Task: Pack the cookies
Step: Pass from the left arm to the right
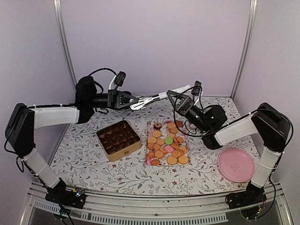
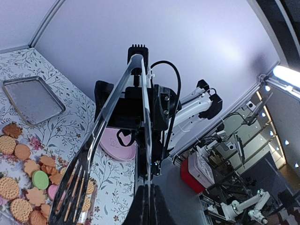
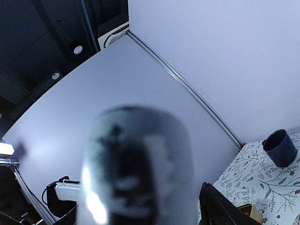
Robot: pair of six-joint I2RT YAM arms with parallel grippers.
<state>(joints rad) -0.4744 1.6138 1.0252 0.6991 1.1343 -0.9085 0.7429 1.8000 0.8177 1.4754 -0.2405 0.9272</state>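
We see the left gripper point(image 1: 132, 101) pressed together on one arm of the metal tongs with silver slotted heads point(image 1: 154, 97), held out above the flowered bench point(image 1: 93, 164). The right gripper point(image 1: 172, 96) stands spread around the tongs' far hinge end, and we cannot tell whether it touches. The small round cookies point(image 1: 166, 145), mostly golden-orange, lie on the bench just beside the square gold tin point(image 1: 118, 139).

Floral table point(image 1: 93, 164): tin point(image 1: 119, 140), cookies point(image 1: 167, 143), pink plate point(image 1: 236, 165)
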